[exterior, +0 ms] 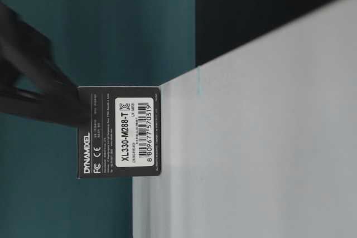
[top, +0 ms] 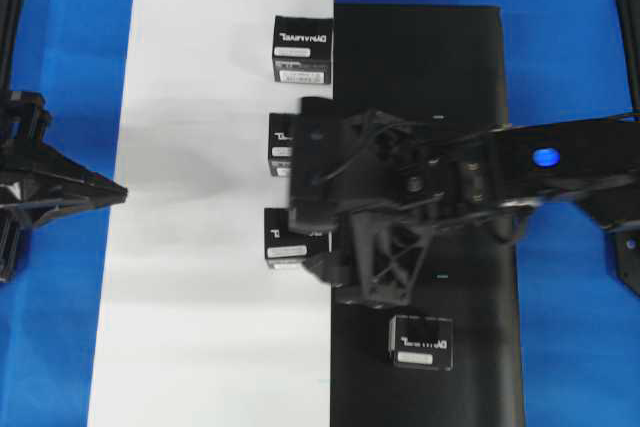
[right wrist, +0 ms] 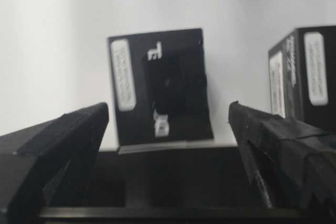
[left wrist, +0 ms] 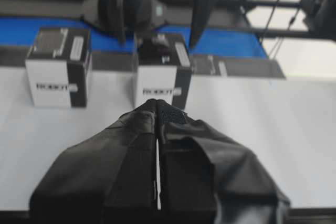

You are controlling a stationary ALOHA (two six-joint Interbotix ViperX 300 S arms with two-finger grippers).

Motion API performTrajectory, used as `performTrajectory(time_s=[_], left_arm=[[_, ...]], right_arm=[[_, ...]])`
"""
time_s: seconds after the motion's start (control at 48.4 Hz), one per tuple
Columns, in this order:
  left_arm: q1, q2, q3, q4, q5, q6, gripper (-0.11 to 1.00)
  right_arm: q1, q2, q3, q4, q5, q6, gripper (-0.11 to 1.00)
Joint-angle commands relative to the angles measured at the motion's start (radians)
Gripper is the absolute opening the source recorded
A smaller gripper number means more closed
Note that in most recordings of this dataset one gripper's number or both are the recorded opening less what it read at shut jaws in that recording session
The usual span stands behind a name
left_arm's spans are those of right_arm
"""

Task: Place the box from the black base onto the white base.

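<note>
Box on the black base (top: 421, 340), alone near the front while three look-alikes line the white base's right edge.

Largest are the two boards: the white base (top: 200, 197) on the left and the black base (top: 440, 57) on the right, edges touching, both on the blue table (top: 570, 37). The right arm (top: 560, 162) reaches across the black base, its right gripper (right wrist: 168, 129) spread wide above the near carton (right wrist: 160, 85), which stands between the fingers (right wrist: 68, 129) without touching them. The left gripper (left wrist: 157, 106) hangs at the left edge of the white base, fingers pressed together on nothing. The far carton (top: 303, 50) and the middle carton (top: 290, 239) sit at the white board's right edge, the middle one partly hidden under the gripper.
</note>
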Motion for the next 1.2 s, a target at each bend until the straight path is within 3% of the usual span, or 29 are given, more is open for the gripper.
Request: performTrajectory(time_s=[0.0, 0.496, 0.93, 1.177], left_arm=[[-0.002, -0.009, -0.015, 0.003, 0.012, -0.006, -0.03], [-0.002, -0.035, -0.018, 0.002, 0.066, -0.037, -0.03], [-0.002, -0.041, -0.020, 0.003, 0.058, -0.038, -0.03], [-0.002, -0.037, -0.020, 0.003, 0.063, -0.035, -0.03]], right_arm=[[0.008, -0.058, 0.008, 0.000, -0.011, 0.006, 1.00], [0.020, -0.293, 0.236, 0.000, -0.222, 0.012, 1.00], [0.002, -0.431, 0.365, -0.003, -0.256, 0.011, 1.00], [-0.003, -0.543, 0.466, -0.003, -0.336, 0.006, 1.00]])
